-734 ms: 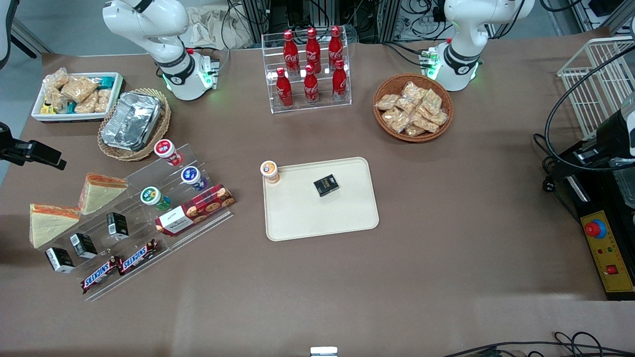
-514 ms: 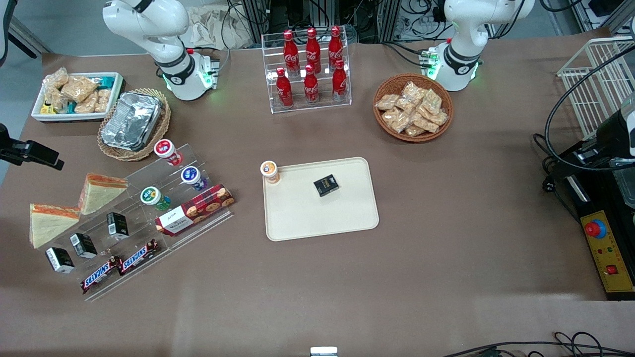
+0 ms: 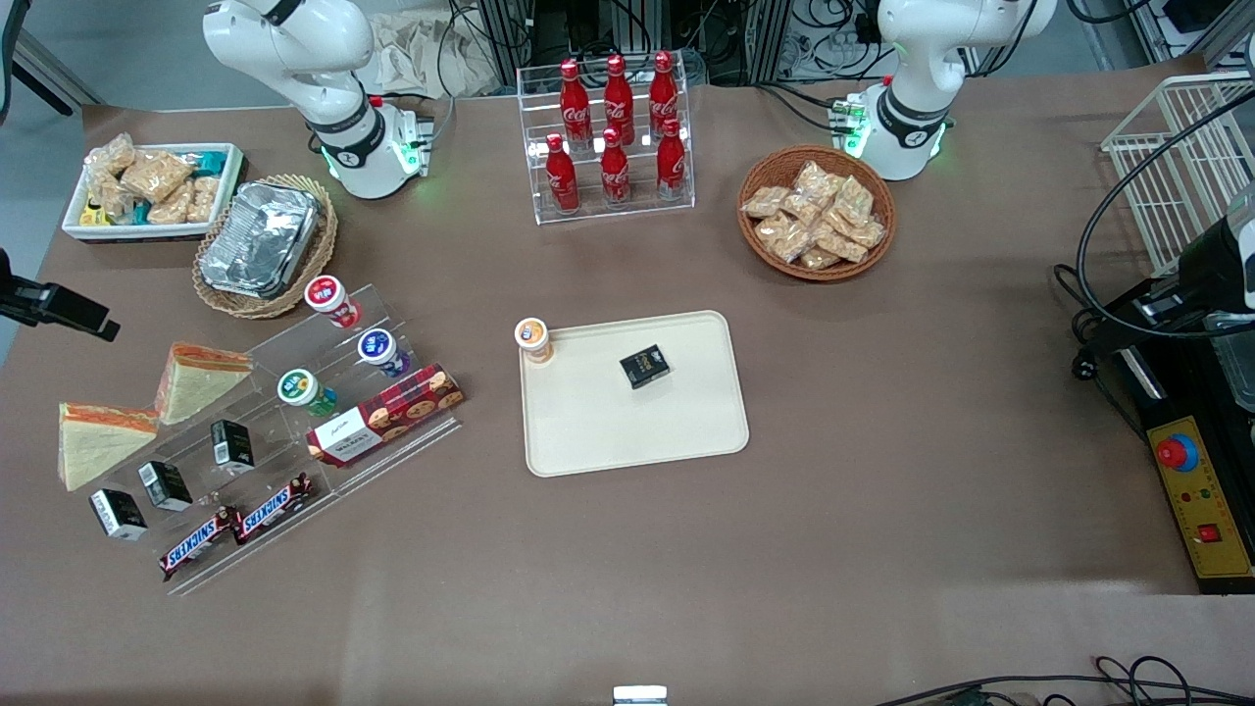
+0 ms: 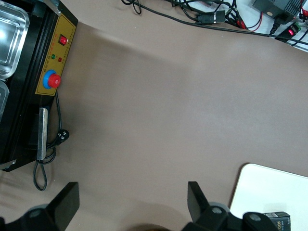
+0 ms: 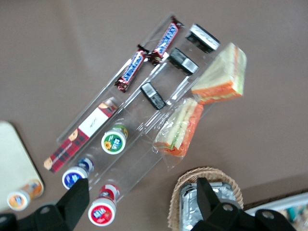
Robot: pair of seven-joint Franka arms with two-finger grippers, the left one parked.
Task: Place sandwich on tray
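Open, empty right gripper (image 5: 139, 204) hovering high at the working arm's end; below, clear-wrapped triangular white-bread sandwich (image 5: 179, 129) on edge, nearer than cream-beige rectangular plastic tray (image 3: 635, 412).

Two sandwiches (image 3: 201, 379) (image 3: 96, 441) lie side by side on the display stand, toward the working arm's end. The tray (image 3: 627, 431) sits mid-surface, well apart from them, carrying a cup (image 3: 532, 338) at one corner and a box (image 3: 644, 367). The hand (image 3: 59, 307) hovers above the surface's edge, near the sandwiches.
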